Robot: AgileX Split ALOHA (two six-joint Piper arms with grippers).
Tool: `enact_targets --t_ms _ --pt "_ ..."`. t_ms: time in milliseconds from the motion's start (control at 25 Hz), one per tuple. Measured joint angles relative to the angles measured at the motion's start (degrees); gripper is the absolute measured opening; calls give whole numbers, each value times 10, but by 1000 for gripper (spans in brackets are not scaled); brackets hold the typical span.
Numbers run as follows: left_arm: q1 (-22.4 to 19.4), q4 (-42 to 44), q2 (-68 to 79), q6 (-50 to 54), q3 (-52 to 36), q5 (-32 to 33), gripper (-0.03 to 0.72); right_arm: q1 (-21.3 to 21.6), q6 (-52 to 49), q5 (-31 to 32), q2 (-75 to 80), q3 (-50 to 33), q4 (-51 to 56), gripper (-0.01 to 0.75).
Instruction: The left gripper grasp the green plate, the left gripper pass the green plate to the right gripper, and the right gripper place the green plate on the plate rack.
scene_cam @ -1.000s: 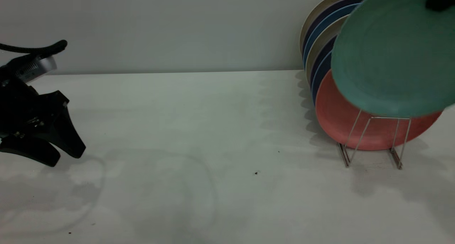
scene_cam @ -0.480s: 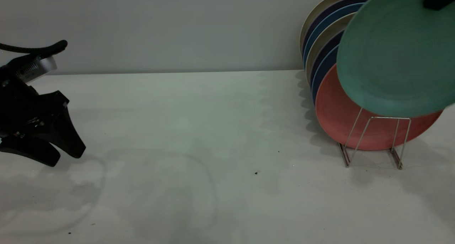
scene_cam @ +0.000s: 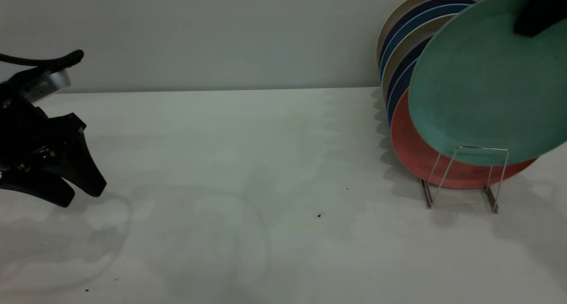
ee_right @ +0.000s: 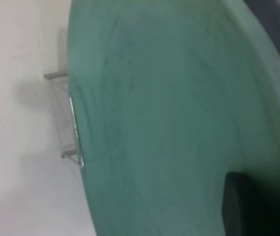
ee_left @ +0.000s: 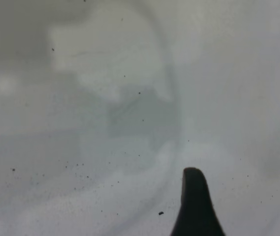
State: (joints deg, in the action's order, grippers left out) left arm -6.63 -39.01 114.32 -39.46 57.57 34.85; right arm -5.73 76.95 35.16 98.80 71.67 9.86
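The green plate (scene_cam: 483, 87) hangs tilted at the far right, in front of the salmon-pink plate (scene_cam: 409, 149). Its lower edge sits just behind the front wire loop of the plate rack (scene_cam: 460, 175). My right gripper (scene_cam: 533, 13) is shut on the plate's upper rim and is mostly cut off by the picture's top corner. In the right wrist view the plate (ee_right: 169, 118) fills the picture, with one dark finger (ee_right: 250, 206) on it and the rack's wire (ee_right: 74, 118) at its edge. My left gripper (scene_cam: 79, 196) is open and empty, low over the table at the far left.
Behind the pink plate, several beige and dark blue plates (scene_cam: 398, 60) stand in the rack against the back wall. The white table (scene_cam: 248, 162) carries faint curved shadows and small specks. The left wrist view shows one fingertip (ee_left: 194, 201) over bare table.
The green plate has come down and slightly left with the right gripper, so its lower edge now reaches behind the rack's front loop. The left arm has not moved.
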Motion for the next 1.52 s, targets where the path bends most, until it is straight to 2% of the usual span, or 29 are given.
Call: enact_targets --t_ms 200,320,440,640,800,920,1120,1200,1360,1520 --pt "0 0 0 0 0 -1 539 0 0 -14 30 0 6 89" --pt "0 0 0 0 0 -1 539 0 1 -16 41 0 21 127" --pt "0 0 0 1 0 -4 539 0 -1 -13 43 0 48 243" --pt "0 7 -1 4 1 -21 539 0 -27 12 42 0 76 496" --pt "0 94 -13 68 34 -7 539 0 -121 33 26 0 79 626" --pt "0 198 -35 156 81 37 539 0 -214 66 1 0 79 642" --pt "0 341 -94 256 145 144 539 0 -487 163 -54 1 60 605" --pt "0 354 -125 267 146 171 539 0 -598 217 -71 1 19 588" --pt "0 333 -194 269 131 210 539 0 -707 324 -103 1 -65 563" --pt "0 324 -278 271 91 241 539 0 -743 343 -170 -6 -105 555"
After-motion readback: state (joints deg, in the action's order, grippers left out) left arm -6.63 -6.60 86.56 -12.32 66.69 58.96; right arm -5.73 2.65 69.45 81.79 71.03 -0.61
